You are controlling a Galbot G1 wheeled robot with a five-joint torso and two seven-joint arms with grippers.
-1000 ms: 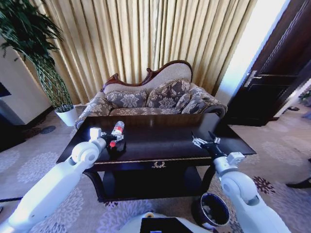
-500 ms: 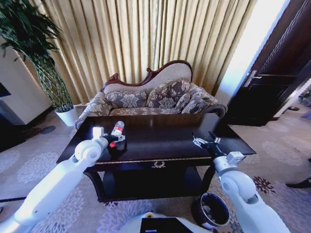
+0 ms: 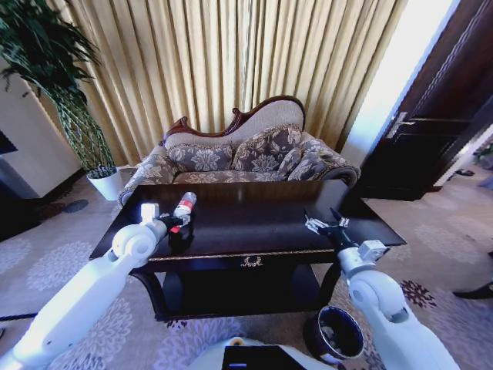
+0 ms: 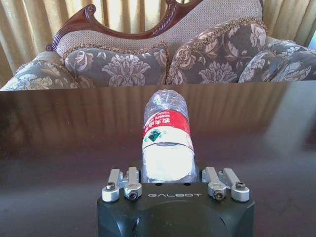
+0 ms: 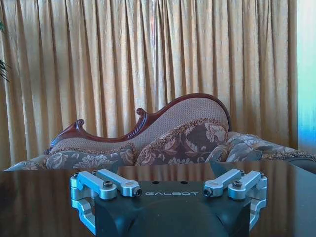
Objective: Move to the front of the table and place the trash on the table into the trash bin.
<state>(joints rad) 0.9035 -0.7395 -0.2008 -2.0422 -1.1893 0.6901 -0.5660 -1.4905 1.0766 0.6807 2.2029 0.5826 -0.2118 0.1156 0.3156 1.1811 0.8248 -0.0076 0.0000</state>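
A clear plastic bottle (image 3: 185, 206) with a red label, the trash in view, lies on the left part of the dark glossy table (image 3: 254, 220). My left gripper (image 3: 176, 222) reaches it from the near side. In the left wrist view the bottle (image 4: 166, 136) points away from the left gripper (image 4: 170, 178), whose finger links sit drawn in close on both sides of the bottle's near end. My right gripper (image 3: 323, 224) hovers open over the table's right part, nothing between its fingers (image 5: 121, 186). The trash bin (image 3: 333, 331), a dark round bucket, stands on the carpet by the table's front right leg.
A patterned sofa (image 3: 246, 154) stands right behind the table, with curtains behind it. A tall plant in a white pot (image 3: 106, 183) is at the far left. A dark door (image 3: 439, 116) is at the right. Carpet lies open on both sides of the table.
My left wrist has shifted a little over the table's left part and settled at the bottle's near end. The bottle stays about where it was. The right arm has not moved.
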